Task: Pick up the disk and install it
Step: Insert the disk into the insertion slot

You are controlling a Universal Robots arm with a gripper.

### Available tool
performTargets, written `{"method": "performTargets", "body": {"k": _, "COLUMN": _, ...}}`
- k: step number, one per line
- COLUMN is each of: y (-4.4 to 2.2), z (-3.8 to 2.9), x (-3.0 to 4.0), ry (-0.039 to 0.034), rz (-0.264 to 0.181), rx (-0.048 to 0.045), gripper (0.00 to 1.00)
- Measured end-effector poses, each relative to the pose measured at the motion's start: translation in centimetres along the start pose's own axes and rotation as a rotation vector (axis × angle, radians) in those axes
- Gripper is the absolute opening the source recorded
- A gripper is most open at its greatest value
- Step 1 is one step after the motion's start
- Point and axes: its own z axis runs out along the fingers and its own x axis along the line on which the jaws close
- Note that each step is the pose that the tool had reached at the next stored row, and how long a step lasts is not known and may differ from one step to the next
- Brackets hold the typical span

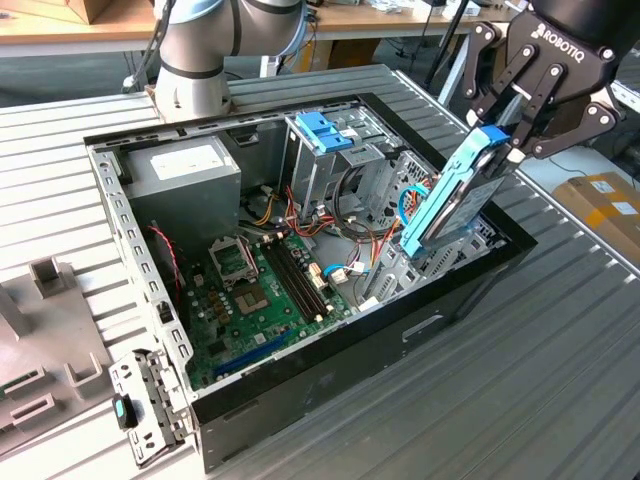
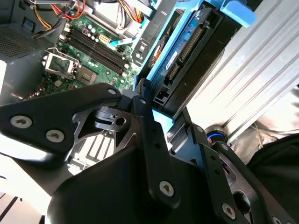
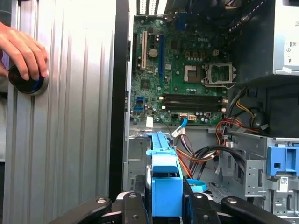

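Note:
The disk [image 1: 455, 200], a grey drive in a light-blue carrier frame, hangs tilted over the open computer case [image 1: 300, 390], on the exterior view's right. Its lower end reaches down near the metal bay by the case's wall. My gripper [image 1: 505, 140] is shut on the disk's upper end. In the second wrist view the disk [image 2: 187, 51] sticks out beyond my gripper [image 2: 163, 105], connector edge showing. In the first wrist view its blue frame [image 3: 164, 179] sits between the black fingers [image 3: 196, 205], above the case interior.
Inside the case lie the green motherboard [image 1: 260, 290], a power supply [image 1: 185, 170], loose cables and a tall drive cage with a blue bracket [image 1: 325, 130]. A hand [image 3: 23, 49] rests on a round black device [image 3: 28, 85] on the ribbed table. A grey fixture [image 1: 40, 320] sits on the exterior view's left.

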Motion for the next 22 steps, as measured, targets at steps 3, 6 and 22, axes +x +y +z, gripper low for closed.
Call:
{"method": "performTargets", "body": {"k": 3, "y": -0.42, "z": 0.14, "x": -0.05, "ry": -0.0051, "rz": 0.0, "rx": -0.0004, "gripper": 0.37}}
{"method": "performTargets", "body": {"k": 6, "y": -0.89, "z": 0.45, "x": -0.16, "ry": -0.0055, "rz": 0.033, "rx": 0.0008, "gripper": 0.37}}
{"method": "performTargets", "body": {"k": 22, "y": -1.08, "z": 1.41, "x": -1.16, "ry": -0.0057, "rz": 0.052, "rx": 0.0018, "gripper": 0.37}}
